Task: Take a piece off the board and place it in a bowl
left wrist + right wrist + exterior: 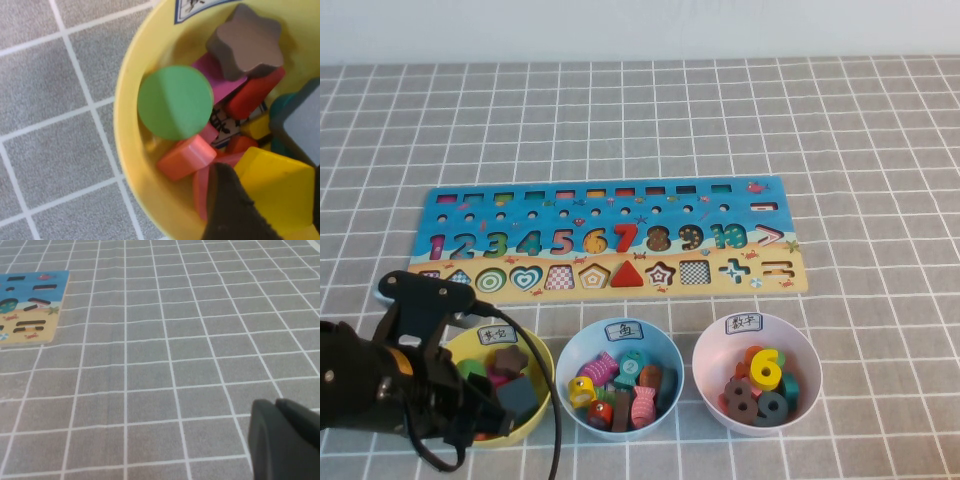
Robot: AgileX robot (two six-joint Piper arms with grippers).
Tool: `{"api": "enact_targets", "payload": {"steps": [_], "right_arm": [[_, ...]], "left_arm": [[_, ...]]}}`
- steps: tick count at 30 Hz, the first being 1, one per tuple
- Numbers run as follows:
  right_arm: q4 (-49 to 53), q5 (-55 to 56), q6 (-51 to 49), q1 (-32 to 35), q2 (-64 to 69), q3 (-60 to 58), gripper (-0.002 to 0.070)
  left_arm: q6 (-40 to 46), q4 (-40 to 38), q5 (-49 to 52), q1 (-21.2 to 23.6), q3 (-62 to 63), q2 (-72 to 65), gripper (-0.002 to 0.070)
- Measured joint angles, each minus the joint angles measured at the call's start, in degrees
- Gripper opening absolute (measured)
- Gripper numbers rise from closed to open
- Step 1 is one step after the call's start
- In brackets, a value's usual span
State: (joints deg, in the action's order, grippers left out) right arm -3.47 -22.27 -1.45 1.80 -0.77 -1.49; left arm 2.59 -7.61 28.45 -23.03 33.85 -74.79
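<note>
The board [610, 215] lies across the middle of the table. My left gripper [498, 408] hangs low over the yellow bowl [548, 372], which carries a white label on its rim. In the left wrist view the gripper [267, 200] is shut on the piece [280, 182], a flat yellow pentagon, held just above the blocks inside the yellow bowl [125, 130]. A green disc [175, 102], a brown star [245, 42] and pink and red blocks lie under it. My right gripper [275, 407] hovers shut over bare cloth, outside the high view.
A light blue bowl [572, 350] of coloured pieces and a pale pink-white bowl [706, 350] of numbers stand to the right of the yellow one. A red triangle [628, 275] sits in the board's shape row. Grey checked cloth covers the table.
</note>
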Motion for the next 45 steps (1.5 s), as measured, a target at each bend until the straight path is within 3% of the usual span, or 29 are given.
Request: {"api": "enact_targets", "payload": {"steps": [2,9,15,18,20,22,25,35,45], "right_arm": [[0.0,0.0,0.0,0.0,0.0,0.0,-0.0018],[0.0,0.0,0.0,0.0,0.0,0.0,-0.0018],[0.0,0.0,0.0,0.0,0.0,0.0,-0.0018],[0.0,0.0,0.0,0.0,0.0,0.0,-0.0018],[0.0,0.0,0.0,0.0,0.0,0.0,-0.0018],[0.0,0.0,0.0,0.0,0.0,0.0,-0.0018],[0.0,0.0,0.0,0.0,0.0,0.0,-0.0018],[0.0,0.0,0.0,0.0,0.0,0.0,-0.0018],[0.0,0.0,0.0,0.0,0.0,0.0,-0.0018]], "left_arm": [[0.69,-0.04,0.0,0.0,0.0,0.0,0.0304],[1.41,-0.26,0.0,0.0,0.0,0.0,0.048],[1.54,-0.26,0.0,0.0,0.0,4.14,0.0493],[1.54,-0.26,0.77,0.0,0.0,8.78,0.0411],[1.63,-0.15,1.36,0.0,0.0,12.97,0.0302],[1.67,0.43,1.77,0.0,0.0,17.61,0.0149],[2.0,1.37,2.3,0.0,-0.13,24.69,0.0041],[2.0,2.9,3.37,0.0,-0.71,49.09,0.0002],[2.0,4.13,-1.1,0.0,-15.8,65.73,0.0001]]}}
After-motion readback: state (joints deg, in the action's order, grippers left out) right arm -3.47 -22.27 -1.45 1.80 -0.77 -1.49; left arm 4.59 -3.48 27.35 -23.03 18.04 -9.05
